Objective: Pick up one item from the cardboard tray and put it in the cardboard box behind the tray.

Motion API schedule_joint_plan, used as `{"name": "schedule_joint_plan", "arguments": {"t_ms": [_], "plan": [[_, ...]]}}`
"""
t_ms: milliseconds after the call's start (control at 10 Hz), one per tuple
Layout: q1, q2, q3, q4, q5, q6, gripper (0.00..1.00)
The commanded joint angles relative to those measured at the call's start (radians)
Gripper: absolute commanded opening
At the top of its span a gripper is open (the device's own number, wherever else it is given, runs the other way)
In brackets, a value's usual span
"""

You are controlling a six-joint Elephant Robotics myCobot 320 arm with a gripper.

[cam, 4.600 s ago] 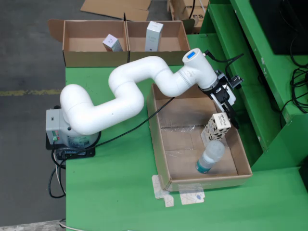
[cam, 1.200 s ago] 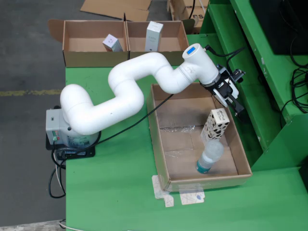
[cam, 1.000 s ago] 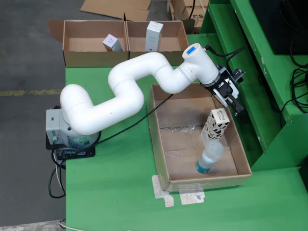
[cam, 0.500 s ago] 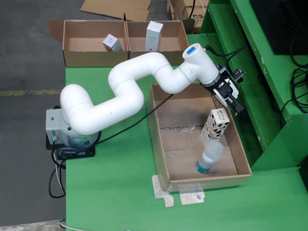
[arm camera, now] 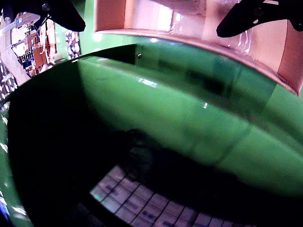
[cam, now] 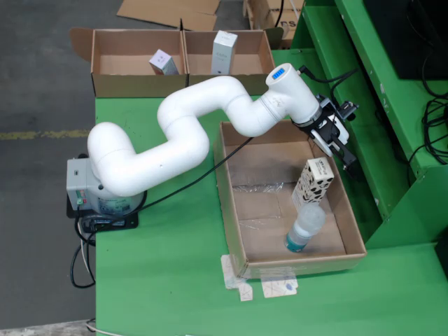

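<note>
A cardboard tray (cam: 225, 182) lies on the green table. In it a black-and-white patterned box (cam: 315, 181) stands tilted near the right wall, with a clear plastic bottle (cam: 305, 227) lying just in front of it. My gripper (cam: 346, 157) hovers over the tray's right wall, up and right of the patterned box, apart from it. In the wrist view the gripper (arm camera: 151, 14) is open: its two black fingers (arm camera: 52, 12) stand wide apart with nothing between them, and the tray's cardboard (arm camera: 142, 14) shows at the top edge.
Two open cardboard boxes (cam: 136, 84) sit side by side behind the tray; the left holds a small carton (cam: 164, 63), the right a tall carton (cam: 223, 52). A raised green frame (cam: 392, 140) runs close along the tray's right side. The arm's cable (cam: 203, 183) crosses the table.
Since 4.6 s ago my gripper has drawn back from the patterned box toward the tray's far right corner. Over the last second it has barely moved; the box and bottle stay put.
</note>
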Motion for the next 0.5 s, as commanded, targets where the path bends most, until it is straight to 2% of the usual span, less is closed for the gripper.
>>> {"name": "schedule_joint_plan", "arguments": {"t_ms": [0, 400], "plan": [[-0.007, 0.073, 0.028, 0.012, -0.010, 0.003, 1.00], [-0.005, 0.080, 0.028, 0.012, -0.010, 0.028, 1.00]]}}
